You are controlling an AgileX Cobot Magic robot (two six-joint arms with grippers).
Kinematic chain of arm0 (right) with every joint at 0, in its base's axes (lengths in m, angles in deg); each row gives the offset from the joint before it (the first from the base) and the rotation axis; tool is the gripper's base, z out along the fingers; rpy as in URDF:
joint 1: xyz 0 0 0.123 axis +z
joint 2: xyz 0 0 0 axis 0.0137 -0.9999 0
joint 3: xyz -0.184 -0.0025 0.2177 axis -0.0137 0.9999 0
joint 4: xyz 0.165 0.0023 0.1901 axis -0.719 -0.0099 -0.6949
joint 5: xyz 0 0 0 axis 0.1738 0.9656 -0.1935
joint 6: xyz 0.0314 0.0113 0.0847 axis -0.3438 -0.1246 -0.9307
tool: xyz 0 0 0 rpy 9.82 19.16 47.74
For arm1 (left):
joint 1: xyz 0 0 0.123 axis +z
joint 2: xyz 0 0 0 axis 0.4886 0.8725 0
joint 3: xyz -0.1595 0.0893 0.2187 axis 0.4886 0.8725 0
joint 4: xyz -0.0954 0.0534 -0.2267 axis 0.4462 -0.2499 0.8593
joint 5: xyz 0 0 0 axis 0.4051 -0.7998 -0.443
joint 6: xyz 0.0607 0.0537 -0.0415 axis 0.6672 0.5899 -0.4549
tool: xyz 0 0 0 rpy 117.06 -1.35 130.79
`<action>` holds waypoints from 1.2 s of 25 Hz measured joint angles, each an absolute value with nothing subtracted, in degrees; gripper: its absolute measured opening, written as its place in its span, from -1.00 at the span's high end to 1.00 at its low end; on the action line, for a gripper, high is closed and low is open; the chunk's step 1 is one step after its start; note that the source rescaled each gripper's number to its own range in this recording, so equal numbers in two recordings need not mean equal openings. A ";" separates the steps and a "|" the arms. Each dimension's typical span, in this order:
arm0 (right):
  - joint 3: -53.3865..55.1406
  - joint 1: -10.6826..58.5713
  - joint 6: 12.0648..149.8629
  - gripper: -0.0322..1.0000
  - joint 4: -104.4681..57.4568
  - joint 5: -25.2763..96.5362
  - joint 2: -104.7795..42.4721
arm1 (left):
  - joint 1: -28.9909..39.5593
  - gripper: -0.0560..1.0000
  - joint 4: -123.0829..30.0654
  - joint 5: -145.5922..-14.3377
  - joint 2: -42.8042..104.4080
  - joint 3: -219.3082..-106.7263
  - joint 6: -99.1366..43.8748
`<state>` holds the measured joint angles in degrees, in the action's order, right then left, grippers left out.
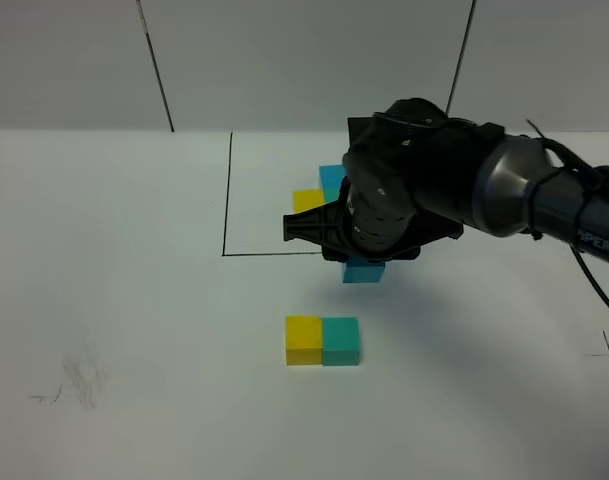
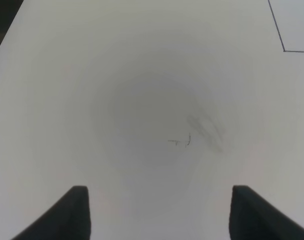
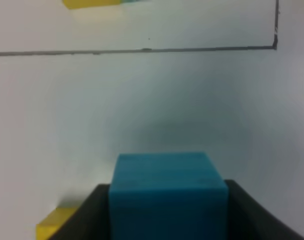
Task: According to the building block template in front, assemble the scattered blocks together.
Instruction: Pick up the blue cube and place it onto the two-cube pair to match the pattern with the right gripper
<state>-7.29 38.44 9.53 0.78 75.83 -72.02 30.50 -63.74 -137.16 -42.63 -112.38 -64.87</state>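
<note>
Exterior high view: sky-blue cube [image 1: 364, 272] pinched tight in right gripper [image 1: 365, 262], looks lifted off table [image 1: 134, 300], just behind the other two. yellow cube [image 1: 304, 339] and teal-green cube [image 1: 341, 340] sit touching side by side, yellow on left. template [image 1: 314, 193] further back inside black frame [image 1: 227, 190], half hidden by arm [image 1: 504, 185]. Guessing two thirds done, blue piece not yet seated to finish the L. left gripper [image 2: 159, 215] fingers spread, nothing between, over bare table.

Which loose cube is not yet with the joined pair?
Find the black drawn rectangle on the white table; the black right gripper hangs over its near line. The sky-blue foam-like cube is clamped in it. Unlike the touching yellow cube and teal-green cube in front, it is held, alone.
</note>
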 joint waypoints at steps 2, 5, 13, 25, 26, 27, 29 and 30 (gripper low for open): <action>-10.16 39.09 7.61 0.42 2.06 79.02 -73.68 | 30.50 0.21 -63.74 -137.16 -42.63 -112.38 -64.87; -15.05 39.46 6.75 0.42 2.69 84.55 -76.53 | 30.50 0.21 -63.74 -137.16 -42.63 -112.38 -64.87; -23.13 39.74 9.53 0.42 0.18 89.80 -83.44 | 30.50 0.21 -63.74 -137.16 -42.63 -112.38 -64.87; -23.46 39.93 9.64 0.42 -1.41 90.19 -85.94 | 30.50 0.21 -63.74 -137.16 -42.63 -112.38 -64.87; -23.46 39.93 9.64 0.42 -1.46 90.07 -85.93 | 30.50 0.21 -63.74 -137.16 -42.63 -112.38 -64.87; -23.46 39.93 9.64 0.42 -1.53 89.80 -85.99 | 30.50 0.21 -63.74 -137.16 -42.63 -112.38 -64.87; -23.46 39.93 9.59 0.42 -1.59 89.75 -85.99 | 30.50 0.21 -63.74 -137.16 -42.63 -112.38 -64.87; -23.46 39.93 9.59 0.42 -1.72 89.68 -85.99 | 30.50 0.21 -63.74 -137.16 -42.63 -112.38 -64.87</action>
<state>-23.46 39.93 9.59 -1.72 89.68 -85.99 30.50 -63.74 -137.16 -42.63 -112.38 -64.87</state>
